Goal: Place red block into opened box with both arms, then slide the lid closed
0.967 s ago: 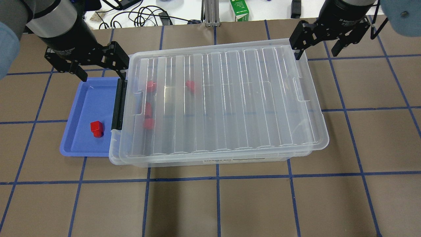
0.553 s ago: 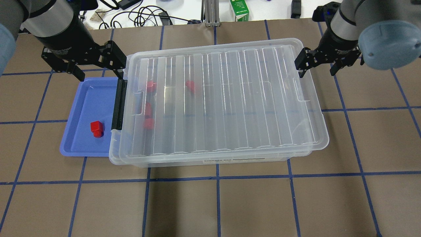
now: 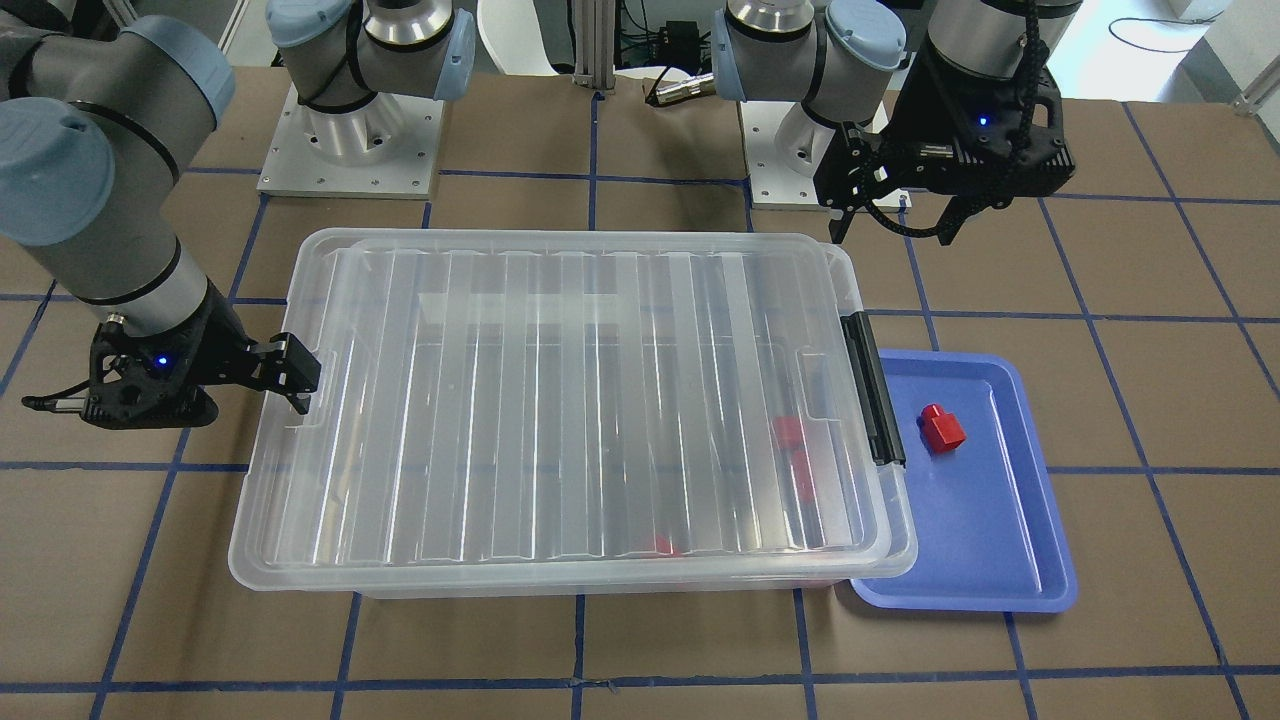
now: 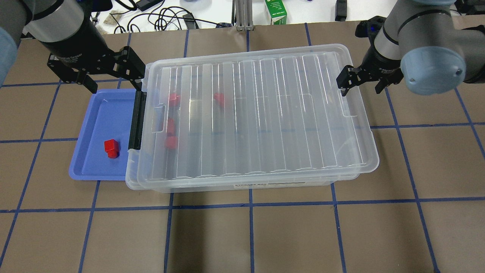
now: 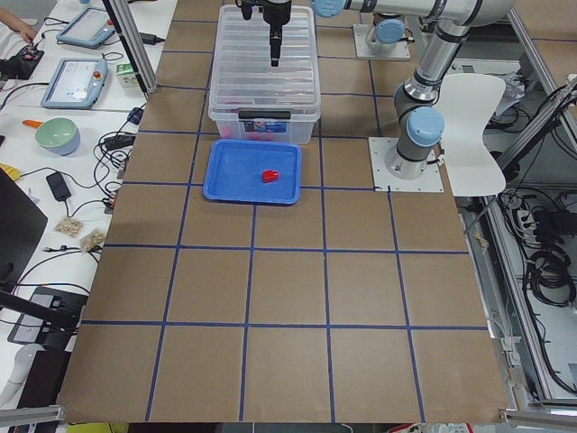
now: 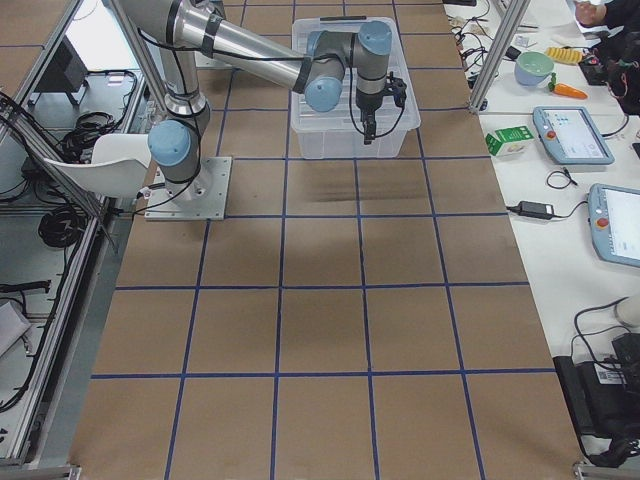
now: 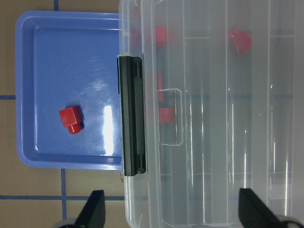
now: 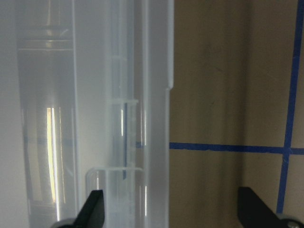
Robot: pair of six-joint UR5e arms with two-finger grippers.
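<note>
The clear box stands mid-table with its black latch bar toward the tray. The ribbed lid lies on it and covers nearly all of it. Several red blocks show through the lid. One more red block lies on the blue tray. My left gripper hangs open and empty over the box's back latch corner. My right gripper is open low at the opposite short end. It straddles the lid's rim.
The shallow blue tray sits beside the box's latch end. A green carton and cables lie beyond the table's back edge. Brown table with blue tape lines extends in front of the box.
My right gripper has come toward the near side and down, from above the lid's back right corner to its short end rim. My left gripper only shifted slightly. Lid and blocks stay put.
</note>
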